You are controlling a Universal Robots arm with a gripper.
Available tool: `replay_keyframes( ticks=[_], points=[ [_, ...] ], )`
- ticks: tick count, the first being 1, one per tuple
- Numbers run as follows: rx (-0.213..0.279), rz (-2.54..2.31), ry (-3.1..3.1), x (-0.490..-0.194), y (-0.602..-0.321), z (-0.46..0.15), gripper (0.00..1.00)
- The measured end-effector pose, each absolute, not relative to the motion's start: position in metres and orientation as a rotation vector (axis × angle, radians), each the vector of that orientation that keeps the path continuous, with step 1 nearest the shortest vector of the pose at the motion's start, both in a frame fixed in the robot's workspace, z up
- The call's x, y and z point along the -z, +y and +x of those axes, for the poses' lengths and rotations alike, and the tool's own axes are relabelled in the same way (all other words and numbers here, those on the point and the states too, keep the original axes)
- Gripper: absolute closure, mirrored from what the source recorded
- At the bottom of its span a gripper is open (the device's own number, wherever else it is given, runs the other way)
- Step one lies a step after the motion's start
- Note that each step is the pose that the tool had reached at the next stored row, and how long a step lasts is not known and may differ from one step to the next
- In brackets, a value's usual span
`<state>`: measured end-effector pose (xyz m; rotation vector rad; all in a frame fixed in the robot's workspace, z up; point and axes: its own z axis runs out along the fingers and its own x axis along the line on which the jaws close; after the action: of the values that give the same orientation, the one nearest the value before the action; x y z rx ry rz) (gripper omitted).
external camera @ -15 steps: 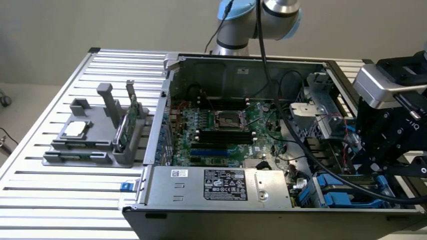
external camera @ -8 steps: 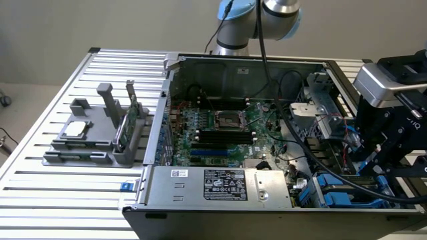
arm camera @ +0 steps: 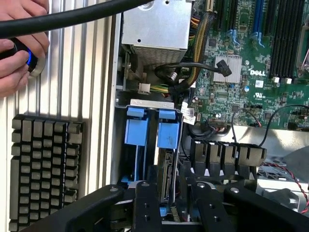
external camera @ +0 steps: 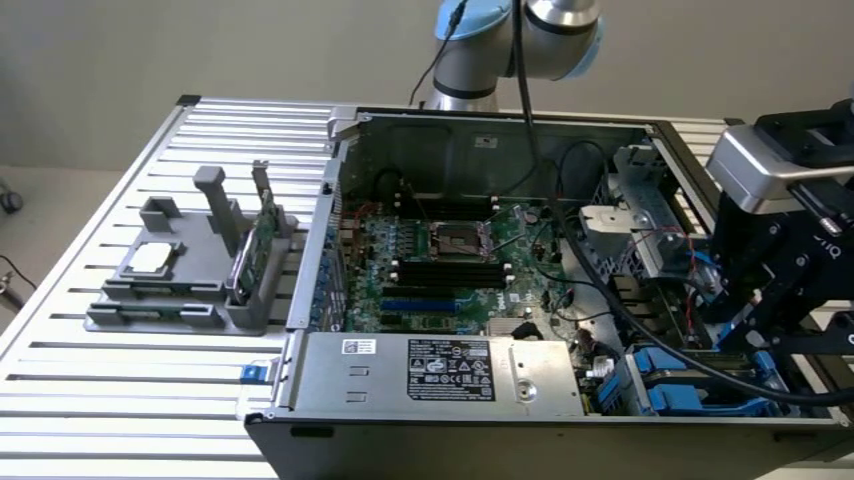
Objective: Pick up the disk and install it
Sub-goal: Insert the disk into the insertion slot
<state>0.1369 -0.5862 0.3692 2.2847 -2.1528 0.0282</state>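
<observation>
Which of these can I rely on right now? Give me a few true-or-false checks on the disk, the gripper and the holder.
1. The disk stands edge-on in the drive bay. True.
2. The gripper is clamped on the green circuit card. False: its fingers stand apart on either side of the disk, and the card stands in the grey holder.
3. A person's hand rests on a blue-lit button. True.
4. The grey holder is bare. False: it carries the card and a processor chip.
</observation>
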Motion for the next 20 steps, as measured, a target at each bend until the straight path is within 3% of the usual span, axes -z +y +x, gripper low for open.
replay_keyframes(
  ticks=[20],
  points=[
    [-0.027, 1.899, -2.496, -0.3691, -0.5863, 0.1369, 0.67]
  ],
)
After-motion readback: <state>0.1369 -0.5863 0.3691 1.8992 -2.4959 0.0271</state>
